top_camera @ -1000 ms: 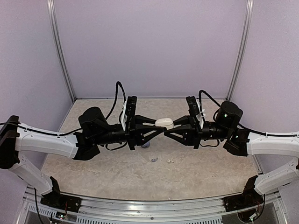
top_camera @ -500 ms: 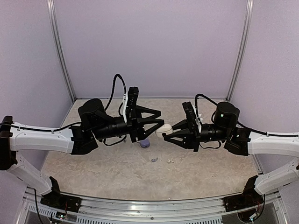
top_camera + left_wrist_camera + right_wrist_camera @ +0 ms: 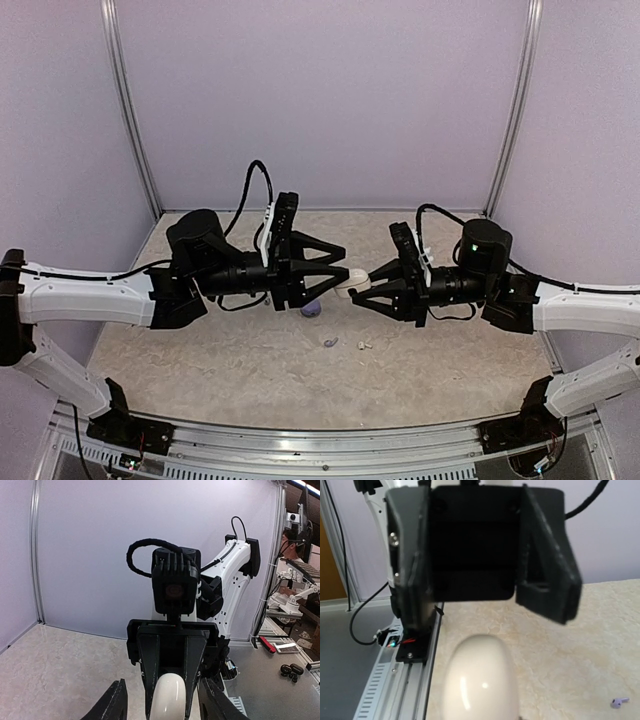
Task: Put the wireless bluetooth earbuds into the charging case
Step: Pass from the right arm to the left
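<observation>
1. Two black-and-white robot arms reach inward from either side over a beige, stone-patterned table (image 3: 200, 370) and meet nose to nose near its middle, above the surface.
2. The right gripper (image 3: 362, 284) is clamped on a white charging case (image 3: 350, 281), a smooth egg-shaped shell. The shell is pinched between its two fingers and held in the air, pointing toward the other arm.
3. The left gripper (image 3: 345, 262) faces it with its jaws spread apart. In the left wrist view its two fingers stand well clear on either side of the case, gripping nothing.
4. The white case's lid is down.
5. A lilac case (image 3: 312, 309) sits on the table just below and to the left of the meeting point.
6. Two earbuds lie loose on the table nearer the arm bases, close together but apart: a lilac earbud (image 3: 330, 342) on the left and a white earbud (image 3: 364, 345) on the right.
7. Neither of these earbuds is in a case.
</observation>
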Robot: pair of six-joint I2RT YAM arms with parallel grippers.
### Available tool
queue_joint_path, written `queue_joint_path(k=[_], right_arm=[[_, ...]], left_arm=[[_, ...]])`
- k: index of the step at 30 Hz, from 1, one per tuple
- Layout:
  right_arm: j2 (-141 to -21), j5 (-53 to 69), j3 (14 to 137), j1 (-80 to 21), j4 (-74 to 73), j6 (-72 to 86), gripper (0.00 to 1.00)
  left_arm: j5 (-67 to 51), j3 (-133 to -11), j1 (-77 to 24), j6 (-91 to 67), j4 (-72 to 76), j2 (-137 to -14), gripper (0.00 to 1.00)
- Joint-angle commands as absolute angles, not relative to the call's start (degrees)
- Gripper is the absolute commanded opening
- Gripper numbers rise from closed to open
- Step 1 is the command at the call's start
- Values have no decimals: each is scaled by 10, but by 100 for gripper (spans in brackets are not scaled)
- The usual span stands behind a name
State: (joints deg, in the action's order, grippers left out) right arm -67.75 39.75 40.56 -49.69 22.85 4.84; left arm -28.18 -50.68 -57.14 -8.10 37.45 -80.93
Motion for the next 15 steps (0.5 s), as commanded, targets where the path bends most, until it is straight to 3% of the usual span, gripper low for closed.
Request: queue_joint_path(k=[1,8,15], right_arm=[[-668,398,421,-495,226,41,10],[-669,410,426,-495,229,44,10],[-669,414,427,-494,231,45,10]], left_arm=[[-318,-506,-570,-66,357,-798,49],[-323,-516,-571,-67,344,-815,46],[-323,-525,-571,-64,334,-824,32]])
